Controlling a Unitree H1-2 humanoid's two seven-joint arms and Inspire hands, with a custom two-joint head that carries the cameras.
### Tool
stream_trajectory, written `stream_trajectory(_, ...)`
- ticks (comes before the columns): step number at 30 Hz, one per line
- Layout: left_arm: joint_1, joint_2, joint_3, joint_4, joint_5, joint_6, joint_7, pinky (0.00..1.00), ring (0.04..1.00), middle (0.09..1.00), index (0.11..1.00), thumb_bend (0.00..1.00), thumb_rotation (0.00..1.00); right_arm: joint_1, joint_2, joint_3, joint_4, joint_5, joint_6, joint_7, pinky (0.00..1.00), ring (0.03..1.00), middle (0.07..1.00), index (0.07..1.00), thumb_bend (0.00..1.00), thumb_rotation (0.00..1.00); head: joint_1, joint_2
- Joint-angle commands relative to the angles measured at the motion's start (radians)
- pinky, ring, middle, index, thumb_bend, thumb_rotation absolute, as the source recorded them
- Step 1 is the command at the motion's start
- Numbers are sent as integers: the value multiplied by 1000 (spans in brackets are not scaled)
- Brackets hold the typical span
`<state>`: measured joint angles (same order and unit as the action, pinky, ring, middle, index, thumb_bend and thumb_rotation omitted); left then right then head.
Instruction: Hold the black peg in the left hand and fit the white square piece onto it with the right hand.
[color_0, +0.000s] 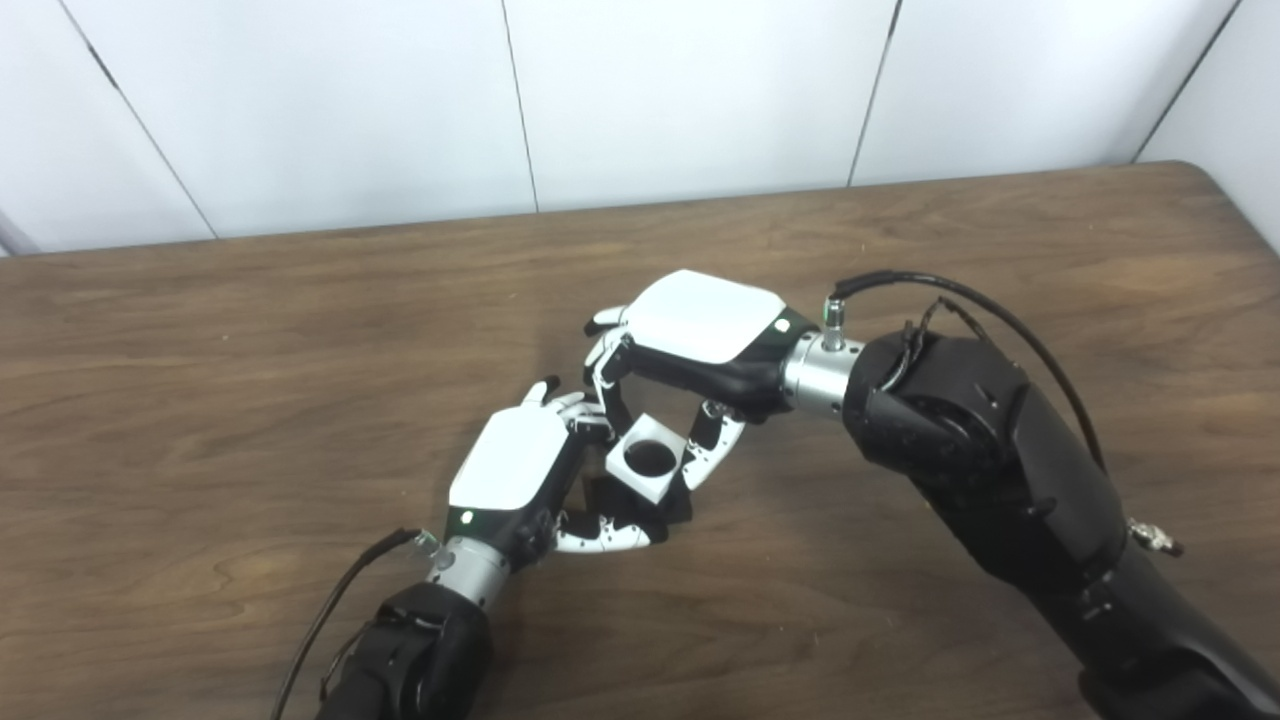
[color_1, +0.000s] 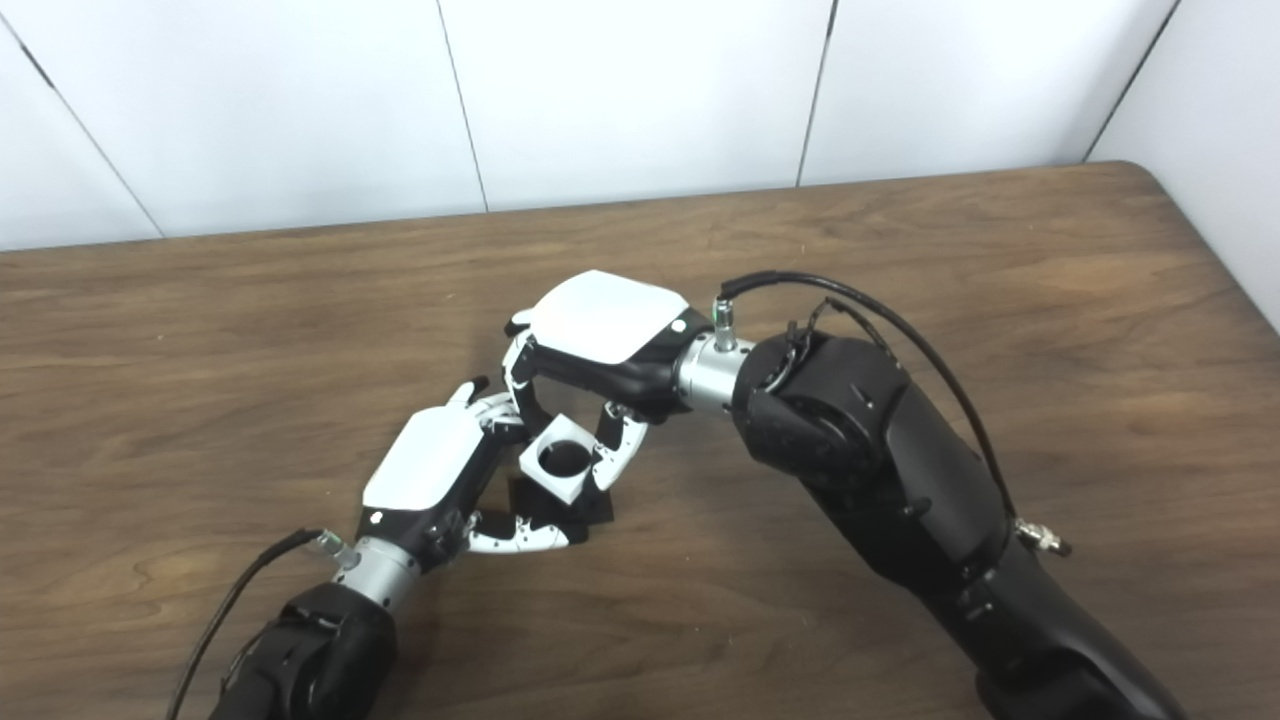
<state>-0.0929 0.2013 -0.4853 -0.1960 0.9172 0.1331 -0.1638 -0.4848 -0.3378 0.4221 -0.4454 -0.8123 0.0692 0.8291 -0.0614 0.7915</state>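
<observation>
My left hand rests low on the wooden table, fingers and thumb closed around the black peg piece. Only the peg's dark base shows, at the left and right below the white part. The white square piece, with a round hole in its top, sits directly over that base. My right hand reaches in from the right and is shut on the white piece, fingers on its far-left side and thumb on its near-right side. The peg itself is hidden; the hole looks dark inside.
The brown table runs wide on every side of the hands, with its rounded far-right corner near a white panelled wall. A black cable loops over my right wrist; another trails from the left wrist.
</observation>
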Motion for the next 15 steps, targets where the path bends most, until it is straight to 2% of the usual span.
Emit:
stream_trajectory(1, 13, 7, -28, 34, 3, -5, -53, 1000, 869, 764, 484, 524, 56, -24, 7, -9, -11, 0, -7, -23, 866, 915, 781, 484, 523, 132, -2, 1)
stream_trajectory(15, 13, 10, -29, 27, 8, -1, -59, 1000, 867, 764, 484, 524, 56, -21, 1, -14, 1, -1, -10, -28, 835, 914, 779, 484, 523, 130, -11, 6)
